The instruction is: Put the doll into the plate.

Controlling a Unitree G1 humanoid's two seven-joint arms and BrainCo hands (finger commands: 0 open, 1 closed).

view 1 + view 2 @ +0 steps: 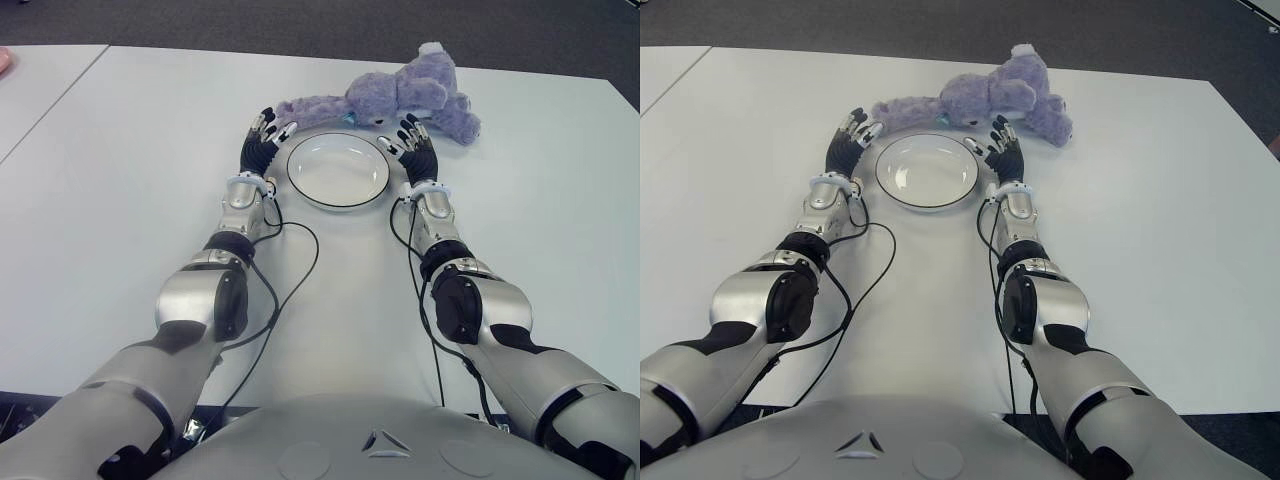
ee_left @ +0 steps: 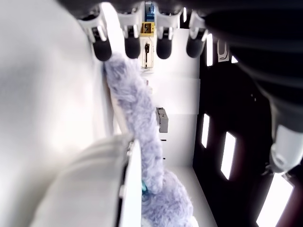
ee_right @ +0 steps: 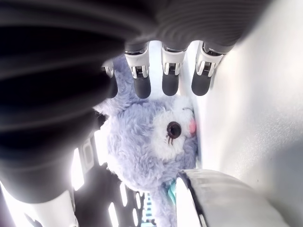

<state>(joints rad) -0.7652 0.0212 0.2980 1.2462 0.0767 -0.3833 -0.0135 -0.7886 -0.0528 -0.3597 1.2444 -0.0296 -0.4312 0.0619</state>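
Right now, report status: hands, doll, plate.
Left robot hand and right robot hand open, flanking the round white plate. Fluffy purple plush doll lies on the white table just beyond the plate, ungrasped. Nothing blocking.

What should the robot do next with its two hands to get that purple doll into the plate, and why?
Probably close both on the doll. It lies on the table just past the empty plate. The left robot hand is open by its leg end, the right robot hand open by its head; neither grips it yet.
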